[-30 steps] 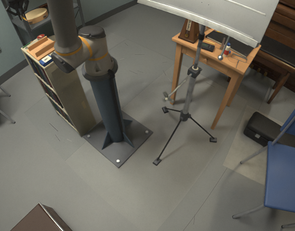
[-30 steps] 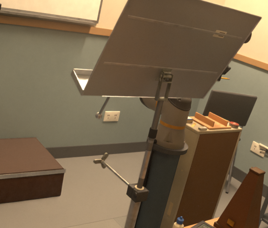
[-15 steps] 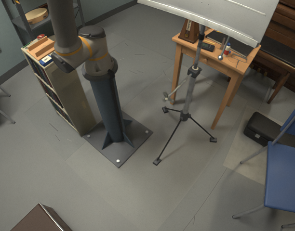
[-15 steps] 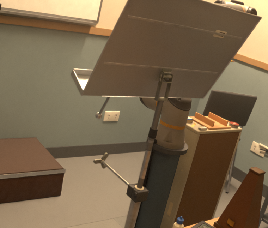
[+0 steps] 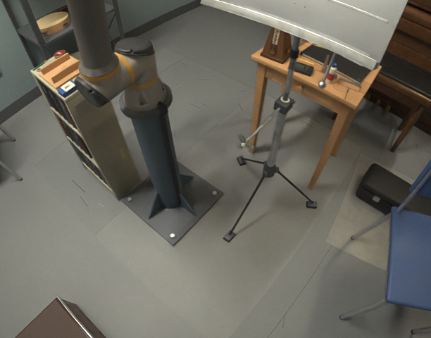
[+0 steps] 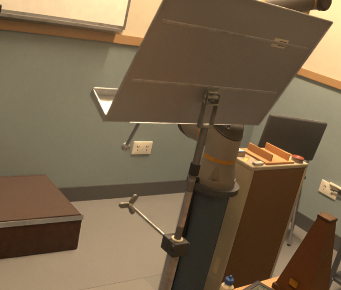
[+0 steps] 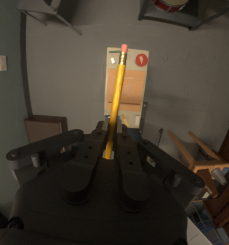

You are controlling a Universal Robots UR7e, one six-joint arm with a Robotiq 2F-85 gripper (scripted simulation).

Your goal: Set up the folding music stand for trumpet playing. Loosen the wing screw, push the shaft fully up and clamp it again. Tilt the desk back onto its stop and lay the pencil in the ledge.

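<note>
The music stand's grey desk point(image 6: 214, 62) sits tilted back on top of its raised shaft point(image 6: 192, 175), which passes through a dark clamp block point(image 6: 174, 245). A wing screw point(image 6: 129, 203) on a long rod sticks out sideways from the clamp. A ledge point(image 6: 102, 98) runs along the desk's lower edge. I hold a yellow pencil point(image 7: 117, 96) in my closed gripper point(image 7: 111, 126), high above the floor. The pencil's pink eraser points away from me. My gripper is hidden from the side cameras.
Behind the stand a wooden table point(image 5: 317, 91) carries a metronome point(image 5: 277, 43) and small items. A bookcase point(image 5: 81, 127) with a wooden tray stands beside my pedestal point(image 5: 161, 163). A blue chair point(image 5: 412, 254), a black case point(image 5: 383, 189) and a brown platform point(image 6: 24, 212) stand around.
</note>
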